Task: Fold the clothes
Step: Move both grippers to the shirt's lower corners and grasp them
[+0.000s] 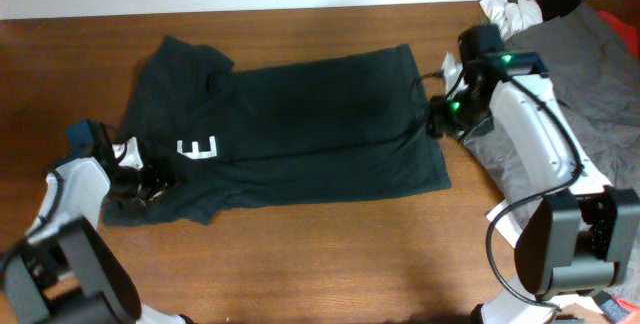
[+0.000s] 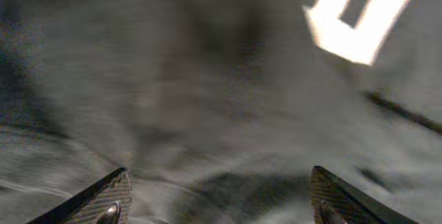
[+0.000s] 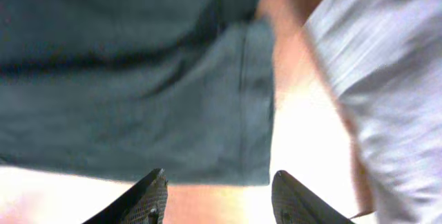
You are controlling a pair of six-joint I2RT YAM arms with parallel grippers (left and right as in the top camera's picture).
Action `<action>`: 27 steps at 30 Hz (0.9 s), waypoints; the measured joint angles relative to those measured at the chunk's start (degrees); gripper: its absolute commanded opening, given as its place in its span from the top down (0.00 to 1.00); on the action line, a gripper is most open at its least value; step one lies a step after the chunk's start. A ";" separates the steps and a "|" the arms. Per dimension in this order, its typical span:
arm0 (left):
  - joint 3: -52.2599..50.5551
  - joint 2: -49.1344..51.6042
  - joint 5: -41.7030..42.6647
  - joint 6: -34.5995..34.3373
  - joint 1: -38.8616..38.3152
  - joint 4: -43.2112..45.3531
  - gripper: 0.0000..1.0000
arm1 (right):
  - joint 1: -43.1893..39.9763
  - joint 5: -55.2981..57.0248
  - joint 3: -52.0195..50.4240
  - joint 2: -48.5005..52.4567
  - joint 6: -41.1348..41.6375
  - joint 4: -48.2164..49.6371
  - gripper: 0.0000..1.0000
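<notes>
A dark green T-shirt (image 1: 290,124) with a white letter print (image 1: 197,148) lies spread flat on the wooden table (image 1: 320,264), collar end to the left. My left gripper (image 1: 135,179) is open, low over the shirt's left sleeve area; in the left wrist view its jaws (image 2: 219,200) straddle dark cloth (image 2: 207,99) near the print (image 2: 359,16). My right gripper (image 1: 438,119) is open at the shirt's right hem; in the right wrist view its jaws (image 3: 215,200) sit over bare table just beyond the hem corner (image 3: 248,113).
A grey garment (image 1: 570,74) lies at the right, also in the right wrist view (image 3: 387,79). White cloth (image 1: 505,9) and a black item (image 1: 560,2) lie at the back right corner. A white paper (image 1: 505,226) lies near the right arm's base.
</notes>
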 measured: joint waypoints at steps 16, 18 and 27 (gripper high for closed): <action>-0.79 -13.09 -11.17 0.46 -15.87 -1.95 0.17 | 0.87 -0.90 -18.51 0.70 0.28 12.39 0.46; -1.33 -13.09 -11.52 0.52 -17.64 -1.95 0.16 | 0.87 -0.87 -20.09 0.70 0.28 14.93 0.46; -4.83 -9.33 -12.50 0.81 -21.90 -1.33 0.28 | 0.87 -0.42 -22.56 0.70 0.31 17.75 0.46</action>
